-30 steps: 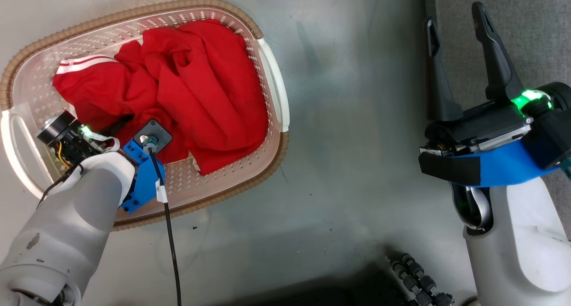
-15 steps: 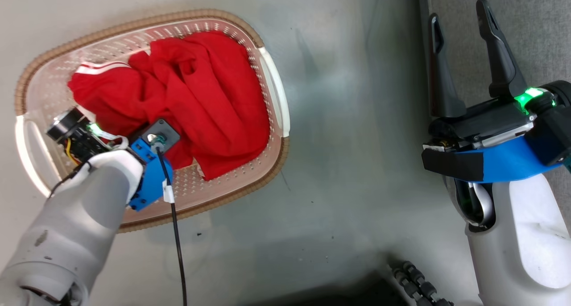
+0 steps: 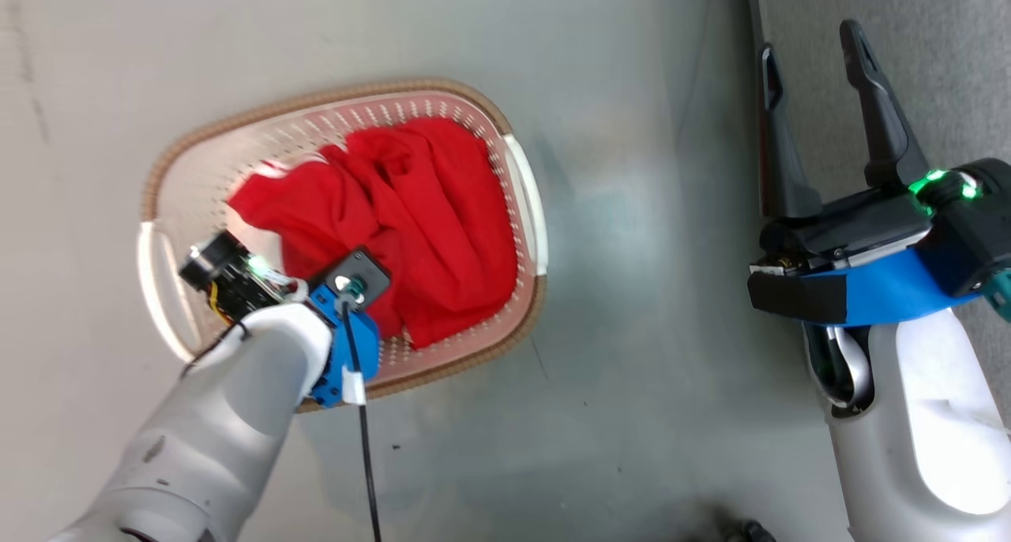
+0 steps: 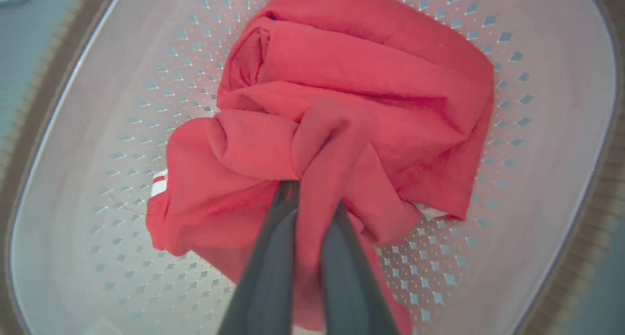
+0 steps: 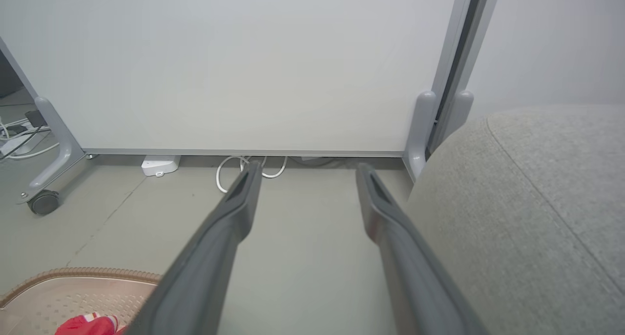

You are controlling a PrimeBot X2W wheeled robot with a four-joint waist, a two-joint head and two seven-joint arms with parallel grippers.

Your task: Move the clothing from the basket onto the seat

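Note:
The clothing is a bunched bright red heap inside the cream basket, which stands on the floor left of centre. My left arm reaches down into the basket from the lower left. In the left wrist view my left gripper is shut on a fold of the clothing, with red fabric pinched between the dark fingers above the perforated basket wall. My right gripper hangs open and holds nothing, at the edge of the grey seat. The right wrist view has that gripper beside the seat.
Grey floor lies between basket and seat. In the right wrist view a white partition panel on castor feet stands ahead, with white cables and a small white box at its base. The basket rim shows at the lower left.
My left gripper has shut on the clothing, and the fabric has bunched toward it. The head camera has moved, so the basket sits lower, further right and smaller. The right gripper stays open.

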